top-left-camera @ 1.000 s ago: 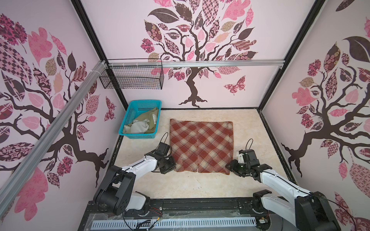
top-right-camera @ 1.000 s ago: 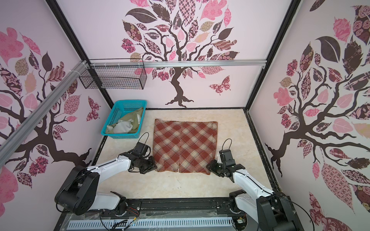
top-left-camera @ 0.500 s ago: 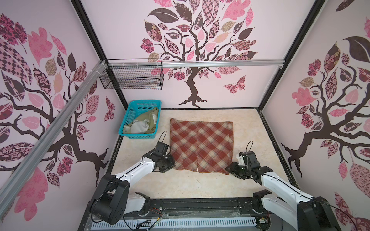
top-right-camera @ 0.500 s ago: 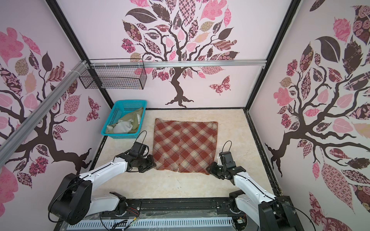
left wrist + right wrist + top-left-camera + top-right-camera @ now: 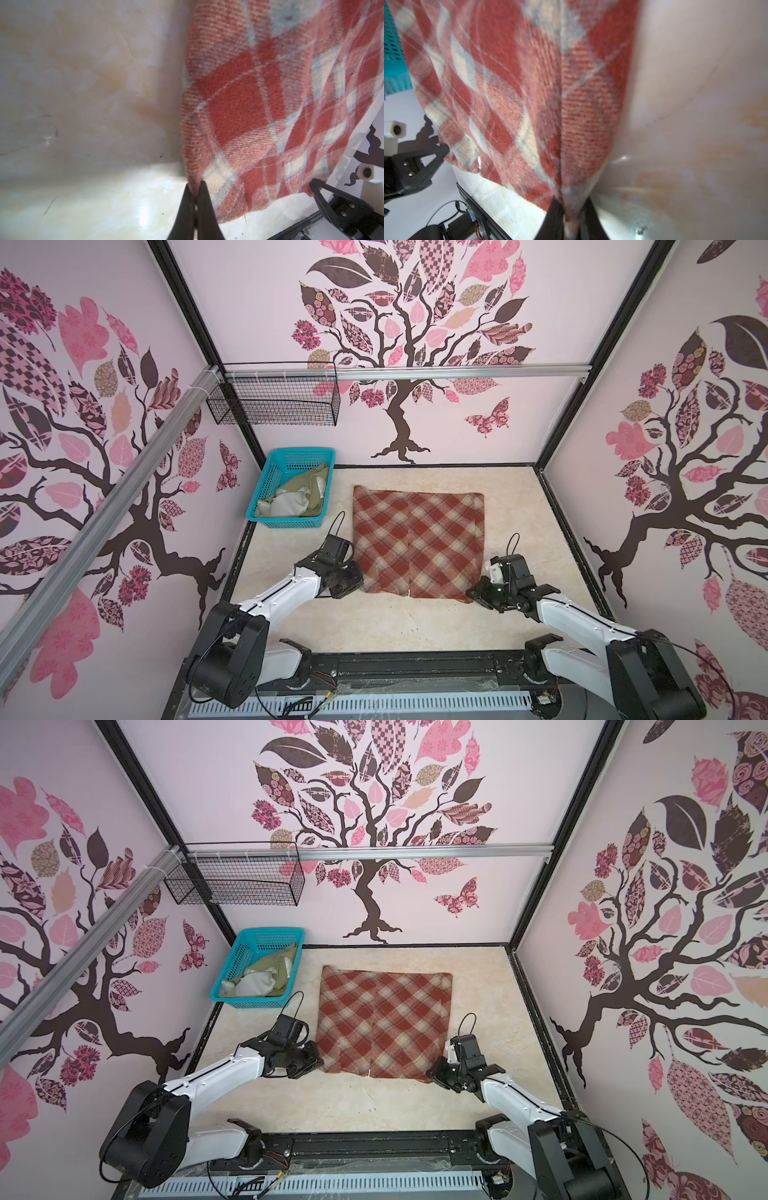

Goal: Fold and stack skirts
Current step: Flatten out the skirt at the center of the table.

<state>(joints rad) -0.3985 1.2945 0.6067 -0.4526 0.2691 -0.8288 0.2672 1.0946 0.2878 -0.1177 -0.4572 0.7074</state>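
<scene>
The rust-red and cream plaid skirt (image 5: 417,545) lies spread flat in the middle of the counter (image 5: 374,626), a rough square with a seam running down its centre. The action is at its near edge. The left gripper (image 5: 360,580) is down at the near left corner, and the left wrist view shows its black jaws pressed together on a pinch of plaid fabric (image 5: 194,188). At the near right corner sits the right gripper (image 5: 471,593). Its wrist view is a little blurred, but its jaws are clamped on a bunched tip of the cloth (image 5: 570,204). Both arms reach in low from the front rail, one on each side of the skirt.

The olive-green skirt (image 5: 305,489) is crumpled in the turquoise plastic basket (image 5: 301,452), with its pale lining (image 5: 286,504) turned up. The basket stands at the far left corner of the counter, just beside the plaid skirt's far left corner. A black wire basket (image 5: 274,402) hangs from the rail above it.
</scene>
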